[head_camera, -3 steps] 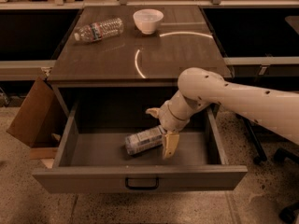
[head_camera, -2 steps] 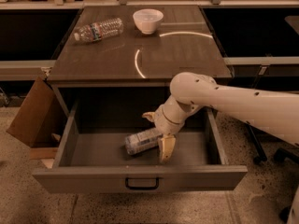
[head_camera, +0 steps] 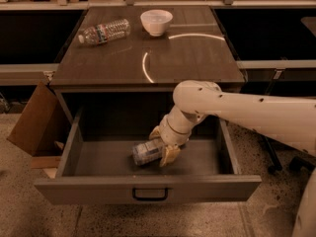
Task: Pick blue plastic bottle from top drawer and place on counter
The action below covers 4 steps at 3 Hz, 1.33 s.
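**Light bottle on its side, hand set across it**

The bottle lies on its side near the middle of the floor of the open drawer. Its long axis runs about from 9 to 3 o'clock. It is small, and I judge it light and thin-walled. A hard squeeze could dent it, and the smooth label could slip. Because it is round, it may roll away if it is pushed from one side only. The best hold, I think, is across the body at the middle, not at the cap.

The hand is down inside the drawer, at the 3 o'clock end of the bottle. It is open and grips nothing. One finger stands at 5 o'clock of the bottle and the other at 1 o'clock, so the bottle's end is between them. I cannot tell if they touch it.

The arm comes in from 3 o'clock, bends over the drawer's edge and points the wrist down and toward 8 o'clock.

The desk above has free room at its 3 o'clock side.
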Tool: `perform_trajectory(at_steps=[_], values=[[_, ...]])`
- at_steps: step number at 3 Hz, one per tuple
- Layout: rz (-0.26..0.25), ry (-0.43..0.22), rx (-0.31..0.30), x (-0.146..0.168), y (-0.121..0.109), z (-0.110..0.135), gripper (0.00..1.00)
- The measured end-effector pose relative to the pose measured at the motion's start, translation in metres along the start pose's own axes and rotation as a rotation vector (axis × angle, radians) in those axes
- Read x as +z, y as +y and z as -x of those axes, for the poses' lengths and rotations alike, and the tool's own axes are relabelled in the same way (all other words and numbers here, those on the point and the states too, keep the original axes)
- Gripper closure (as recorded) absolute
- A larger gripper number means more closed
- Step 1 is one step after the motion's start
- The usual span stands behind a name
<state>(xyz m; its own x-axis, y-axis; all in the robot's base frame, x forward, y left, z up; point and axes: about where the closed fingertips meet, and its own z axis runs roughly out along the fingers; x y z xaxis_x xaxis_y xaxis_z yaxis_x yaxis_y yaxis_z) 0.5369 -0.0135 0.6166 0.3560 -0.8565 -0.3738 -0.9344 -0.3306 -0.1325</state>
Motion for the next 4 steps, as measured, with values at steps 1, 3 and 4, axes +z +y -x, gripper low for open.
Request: perform_trajectory(at_steps=[1, 3, 4], values=[[0.013, 0.008, -0.013, 0.001, 0.001, 0.002, 0.61], [-0.044, -0.024, 0.015, -0.04, 0.004, -0.004, 1.0], [-0.136, -0.041, 0.052, -0.103, 0.003, -0.018, 1.0]])
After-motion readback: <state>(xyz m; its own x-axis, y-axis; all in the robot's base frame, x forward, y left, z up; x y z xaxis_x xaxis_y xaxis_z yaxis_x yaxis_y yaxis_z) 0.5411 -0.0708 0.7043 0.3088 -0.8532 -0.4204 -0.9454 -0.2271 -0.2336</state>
